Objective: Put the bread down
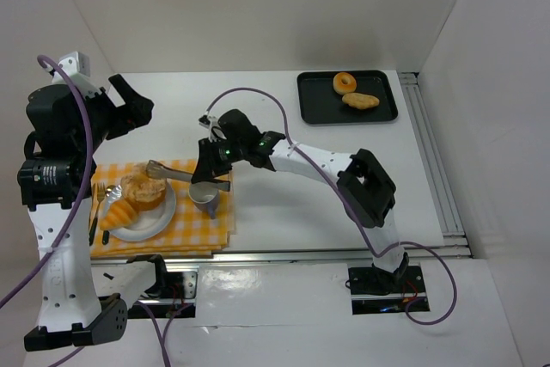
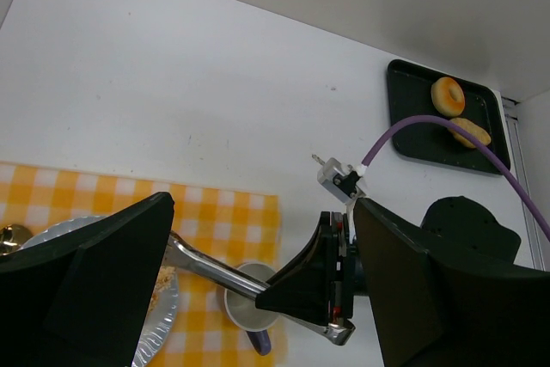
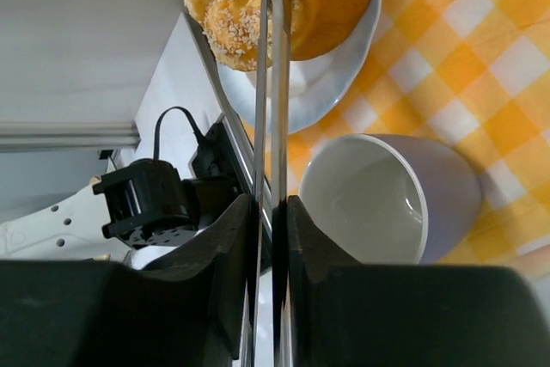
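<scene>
The right gripper (image 1: 209,180) is pinching the tongs (image 1: 172,173), whose tips reach the sugared bread (image 1: 142,188) on the plate (image 1: 150,228). A cup (image 1: 206,198) crowds the plate at 3 o'clock. The left gripper (image 1: 136,109) hangs spread at 12 o'clock.

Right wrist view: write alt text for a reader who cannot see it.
The right gripper clamps metal tongs that reach across a sugared bun on a white plate. A cup stands nearby on yellow checked cloth.
</scene>
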`<control>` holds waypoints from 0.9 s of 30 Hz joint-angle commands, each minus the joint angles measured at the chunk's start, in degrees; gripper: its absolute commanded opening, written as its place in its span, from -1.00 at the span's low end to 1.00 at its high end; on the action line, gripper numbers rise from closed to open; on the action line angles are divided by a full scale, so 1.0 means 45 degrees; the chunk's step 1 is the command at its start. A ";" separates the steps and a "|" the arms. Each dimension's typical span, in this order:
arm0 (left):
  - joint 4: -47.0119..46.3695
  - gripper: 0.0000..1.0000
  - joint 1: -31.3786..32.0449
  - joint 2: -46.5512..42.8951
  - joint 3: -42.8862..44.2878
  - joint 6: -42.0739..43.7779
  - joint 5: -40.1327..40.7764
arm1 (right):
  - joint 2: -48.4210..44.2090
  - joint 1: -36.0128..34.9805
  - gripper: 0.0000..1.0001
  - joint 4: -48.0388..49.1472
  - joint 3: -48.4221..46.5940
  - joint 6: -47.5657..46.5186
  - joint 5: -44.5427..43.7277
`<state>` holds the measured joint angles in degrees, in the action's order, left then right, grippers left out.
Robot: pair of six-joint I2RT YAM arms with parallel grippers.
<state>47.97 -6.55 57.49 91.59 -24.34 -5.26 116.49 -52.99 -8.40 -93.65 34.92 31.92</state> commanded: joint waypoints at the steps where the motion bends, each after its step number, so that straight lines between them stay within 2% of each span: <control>1: -0.0561 0.98 0.0068 -0.0198 0.0056 -0.0021 -0.0199 | -0.0671 -0.0216 -0.48 0.0287 -0.0186 -0.0102 0.0114; 2: -0.0561 0.98 0.0068 -0.0198 0.0056 -0.0021 -0.0199 | -0.0671 -0.0216 -0.39 0.0170 -0.0341 -0.0258 -0.0003; 3: -0.0561 0.98 0.0068 -0.0198 0.0056 -0.0021 -0.0199 | -0.0806 -0.0216 -0.21 0.0014 -0.0342 -0.0259 -0.0120; 6: -0.0561 0.98 0.0068 -0.0198 0.0056 -0.0021 -0.0199 | -0.1177 -0.0216 -0.10 -0.0299 -0.0614 -0.0396 -0.0414; 7: -0.0561 0.98 0.0068 -0.0198 0.0056 -0.0021 -0.0199 | -0.1430 -0.0216 0.00 -0.0300 -0.0790 -0.0531 -0.0743; 14: -0.0561 0.98 0.0068 -0.0198 0.0056 -0.0138 -0.0316 | -0.1881 0.0038 0.06 -0.1257 -0.1319 -0.1138 -0.1977; 20: -0.0561 0.98 0.0068 -0.0198 -0.0061 -0.0138 -0.0180 | -0.3189 0.0935 0.14 -0.0904 -0.0071 -0.0865 -0.3010; 23: -0.0561 0.98 0.0068 -0.0198 -0.0061 -0.0138 -0.0180 | -0.4028 0.1423 0.14 -0.1607 0.0710 -0.1293 -0.4413; 27: -0.0561 0.98 0.0068 -0.0198 -0.0061 -0.0138 -0.0180 | -0.5686 0.2106 0.14 -0.2428 0.2681 -0.1878 -0.8643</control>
<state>47.94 -6.55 57.49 91.48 -24.38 -5.74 96.73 -45.06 -15.05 -86.17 29.26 8.60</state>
